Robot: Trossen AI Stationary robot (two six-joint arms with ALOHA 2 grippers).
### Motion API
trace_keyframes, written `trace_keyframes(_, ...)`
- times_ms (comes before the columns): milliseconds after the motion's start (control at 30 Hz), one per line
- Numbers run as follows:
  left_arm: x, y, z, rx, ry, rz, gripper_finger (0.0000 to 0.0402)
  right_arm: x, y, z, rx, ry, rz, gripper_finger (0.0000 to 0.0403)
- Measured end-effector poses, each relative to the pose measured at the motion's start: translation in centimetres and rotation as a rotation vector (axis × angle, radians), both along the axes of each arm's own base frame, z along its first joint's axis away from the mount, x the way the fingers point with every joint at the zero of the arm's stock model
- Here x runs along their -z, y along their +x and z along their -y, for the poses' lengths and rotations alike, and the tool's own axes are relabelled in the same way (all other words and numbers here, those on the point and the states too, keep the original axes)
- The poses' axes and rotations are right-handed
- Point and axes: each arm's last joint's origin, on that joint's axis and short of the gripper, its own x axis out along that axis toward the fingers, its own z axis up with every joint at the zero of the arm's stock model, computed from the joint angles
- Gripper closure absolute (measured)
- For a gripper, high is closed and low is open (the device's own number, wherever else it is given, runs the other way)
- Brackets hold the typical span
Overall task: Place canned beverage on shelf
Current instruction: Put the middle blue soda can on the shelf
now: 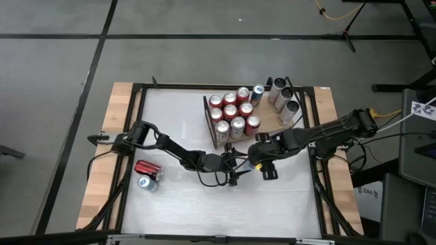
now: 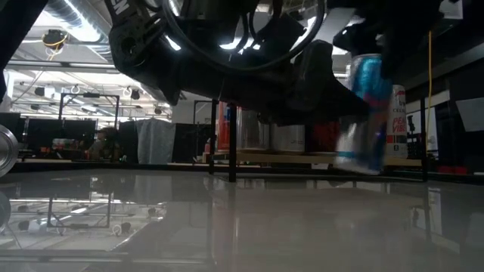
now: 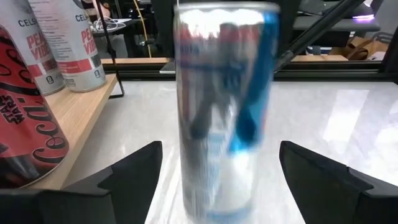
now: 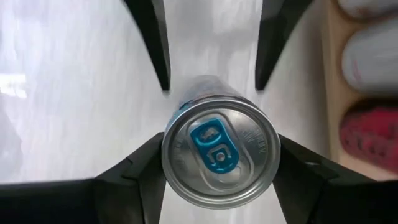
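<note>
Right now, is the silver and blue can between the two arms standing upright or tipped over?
Upright. The silver and blue can stands tall in the left wrist view, and the right claw grips it with its blue tab facing the camera.

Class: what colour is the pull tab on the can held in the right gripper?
Blue, on the can's silver top; best seen in the right wrist view.

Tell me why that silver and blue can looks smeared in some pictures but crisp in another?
In the left wrist view the can is blurred, its print smeared; in the low view it is also soft, under dark backlit arms. The right wrist view shows its top sharp between the right gripper's fingers. The glossy table mirrors the room lights.
</note>
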Motion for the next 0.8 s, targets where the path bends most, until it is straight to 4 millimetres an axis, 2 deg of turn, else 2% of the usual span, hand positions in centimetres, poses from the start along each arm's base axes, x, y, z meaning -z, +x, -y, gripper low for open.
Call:
trace_keyframes(233,0.0,0.0,0.0,0.0,0.0,0.002,0.0083,-3.3,-1.1,0.3,-0.06,-0.043,-0.076,0.018)
trace_keyframes(500,-0.1,0.0,0.2,0.004,-0.001,0.005,0.0083,-6.9,-2.9,0.8,-0.139,-0.07,-0.057,0.0179)
trace_keyframes(800,-0.9,-0.2,1.3,0.021,-0.018,0.083,0.0083,-9.4,-6.7,4.6,-0.054,-0.109,-0.051,0.0178)
